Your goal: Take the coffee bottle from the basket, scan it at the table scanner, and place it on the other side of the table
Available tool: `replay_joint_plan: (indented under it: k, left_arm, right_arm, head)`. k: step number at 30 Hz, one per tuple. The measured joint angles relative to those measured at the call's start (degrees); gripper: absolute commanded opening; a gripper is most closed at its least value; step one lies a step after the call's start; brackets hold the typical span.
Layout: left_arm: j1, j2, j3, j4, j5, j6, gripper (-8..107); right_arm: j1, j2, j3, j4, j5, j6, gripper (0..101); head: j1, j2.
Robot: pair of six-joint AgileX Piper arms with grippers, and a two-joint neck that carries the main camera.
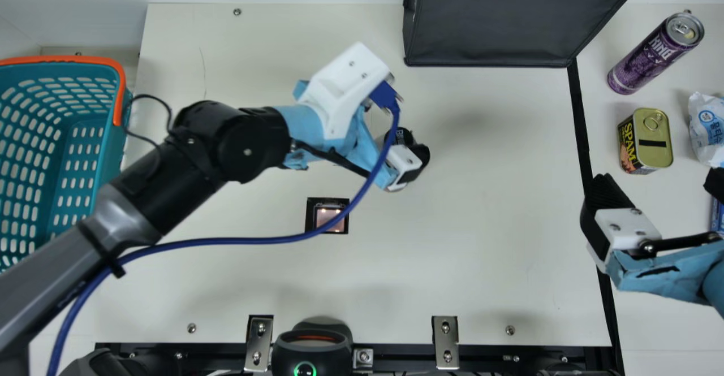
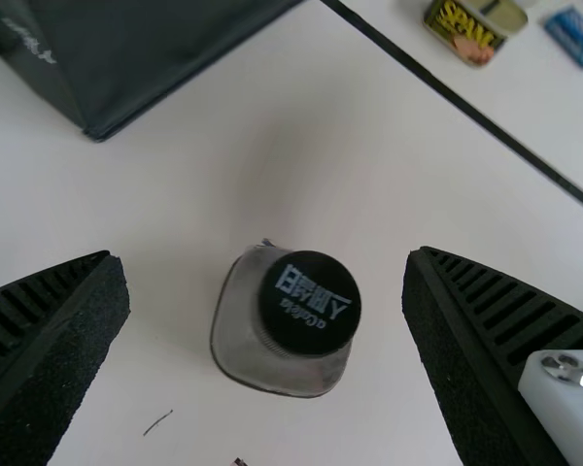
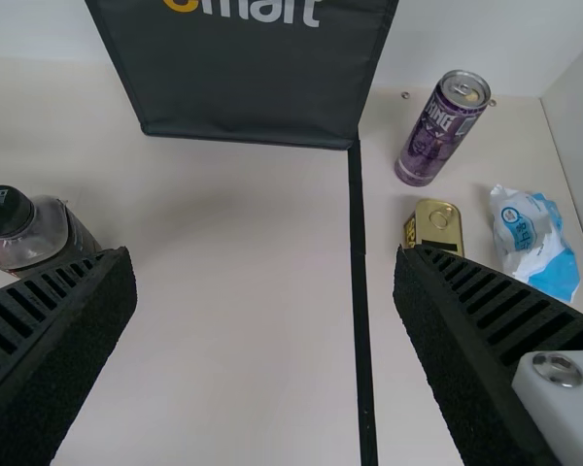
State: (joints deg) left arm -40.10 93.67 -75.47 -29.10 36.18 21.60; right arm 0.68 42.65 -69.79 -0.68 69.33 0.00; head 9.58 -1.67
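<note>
We judge our left gripper point(image 2: 264, 259), jaws spread over the upright coffee bottle point(image 2: 309, 303), leaves it mid-table for our right gripper point(image 3: 263, 256), also spread, at right.

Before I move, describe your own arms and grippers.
Left arm: grey link, black joints, light-blue covering, white mount, blue cable. Right arm: light-blue covering. Left gripper and right gripper: black ribbed fingers, white blocks with screws.

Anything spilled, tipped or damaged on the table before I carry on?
Only a thin dark line, perhaps a scratch, marring the cream table near the basket. No spill shows; the coffee bottle stands upright by the open left gripper.
</note>
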Motion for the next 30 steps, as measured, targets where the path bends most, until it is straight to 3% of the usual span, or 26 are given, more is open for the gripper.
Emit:
replay_joint_plan:
  k: [10, 22, 30]
  left_arm:
    - [9.24, -9.28, 5.94, -3.56, 0.01, -8.14, 90]
    - [19.15, -24.29, 13.94, 6.82, 0.99, -18.78, 90]
    - [26.30, -33.78, 18.06, 15.28, 4.38, -22.50, 90]
  right_arm:
    - [0.00, 0.00, 0.00, 0.00, 0.00, 0.00, 95]
    - [0.00, 0.00, 0.00, 0.00, 0.00, 0.00, 95]
    - [0.00, 0.00, 0.00, 0.00, 0.00, 0.00, 95]
  head:
    - [-0.09, 0.09]
    - [0.00, 0.00]
    - [0.00, 0.00]
